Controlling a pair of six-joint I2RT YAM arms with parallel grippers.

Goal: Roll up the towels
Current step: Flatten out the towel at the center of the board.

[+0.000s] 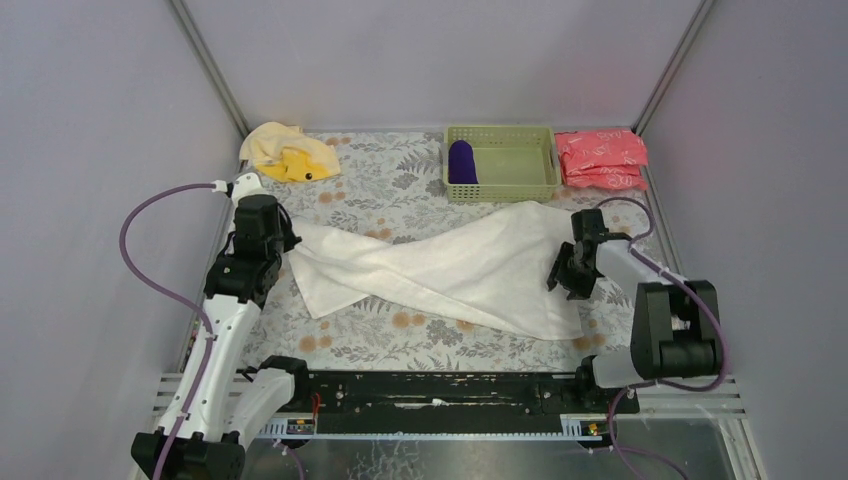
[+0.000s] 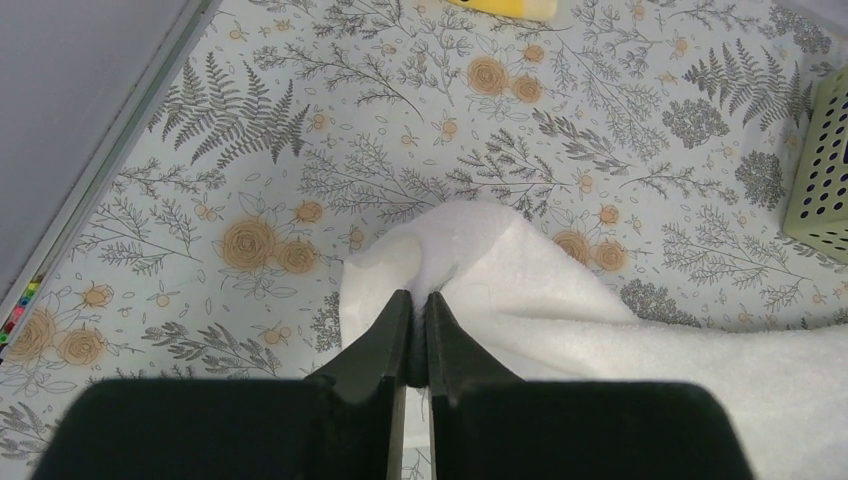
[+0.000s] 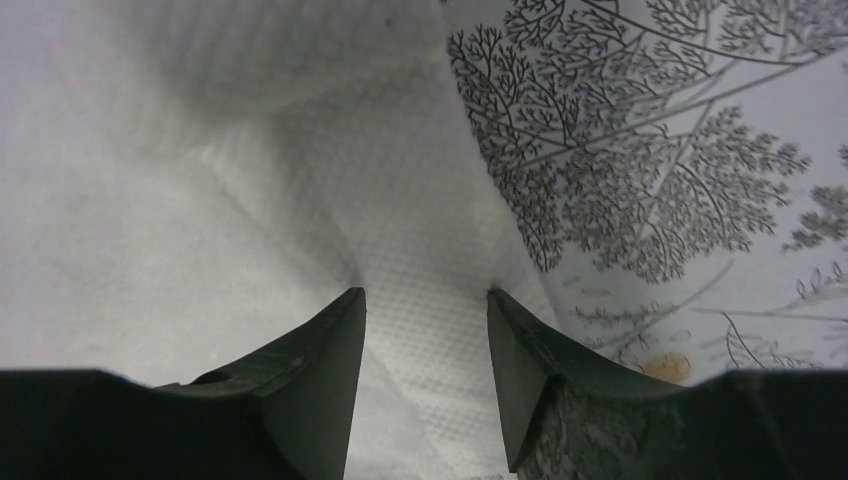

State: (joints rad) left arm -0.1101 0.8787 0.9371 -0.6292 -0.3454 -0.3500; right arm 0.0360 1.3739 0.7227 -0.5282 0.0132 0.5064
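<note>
Left gripper (image 2: 418, 298) clamped tight on a corner of the white towel (image 2: 560, 310); right gripper (image 3: 425, 300) parted.
Towel sprawls between both hands, and cloth lies in the right jaws' gap, possibly untouched. Beyond them, the purple towel (image 1: 461, 162) sits in the green basket (image 1: 500, 131); the yellow towel (image 1: 285, 152) lies ahead of the left hand.

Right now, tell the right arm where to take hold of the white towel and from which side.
Grip the white towel at its right edge, probably on the raised fold lying between the open fingers of the right end effector. Come down from the right side: bare table lies just beside that edge, and the left end effector pinches the opposite corner.
</note>
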